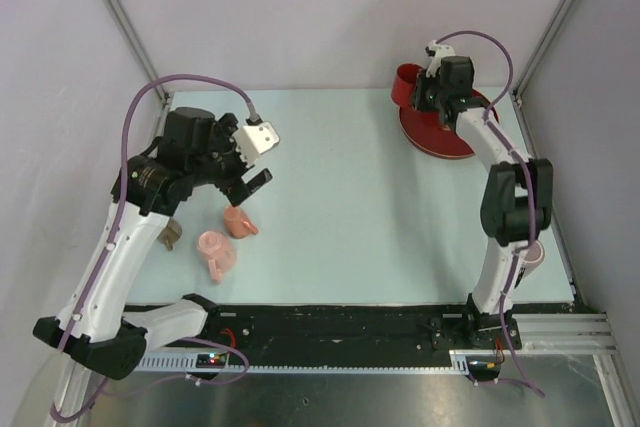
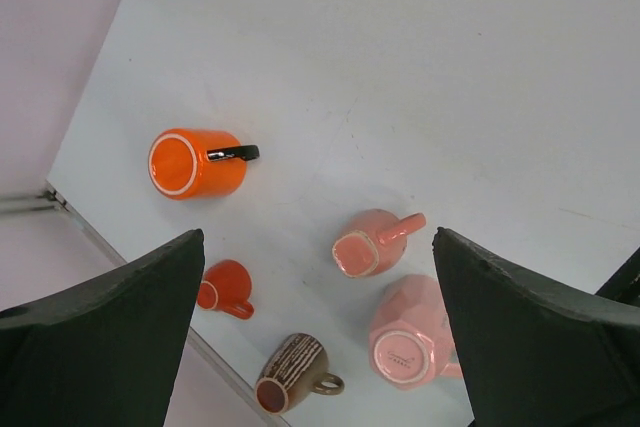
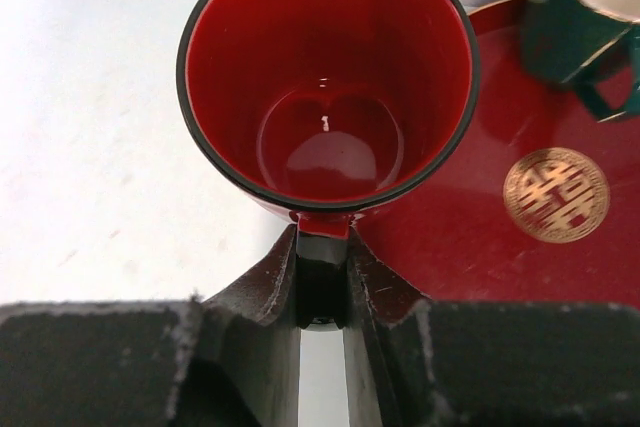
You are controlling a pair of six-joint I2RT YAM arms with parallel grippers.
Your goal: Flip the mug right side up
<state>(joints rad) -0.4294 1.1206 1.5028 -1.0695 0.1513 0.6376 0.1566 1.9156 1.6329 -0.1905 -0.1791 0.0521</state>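
Note:
A glossy red mug [image 3: 328, 77] with a black rim is upright, its mouth facing the right wrist camera. My right gripper [image 3: 323, 265] is shut on its handle. In the top view the mug [image 1: 405, 85] is at the far right, by the left edge of a red plate [image 1: 440, 137], with the right gripper [image 1: 432, 97] beside it. The mug is lifted clear of the surface. My left gripper [image 2: 318, 239] is open and empty, high above a group of mugs at the near left [image 1: 250, 182].
Below the left gripper a small pink mug [image 2: 365, 243] and a faceted pink mug [image 2: 410, 345] stand upside down. A brown striped mug [image 2: 293, 375] stands upside down. An orange mug [image 2: 195, 163] and a small red-orange mug [image 2: 225, 287] are nearby. A dark green mug [image 3: 580, 42] sits on the plate [image 3: 500, 247].

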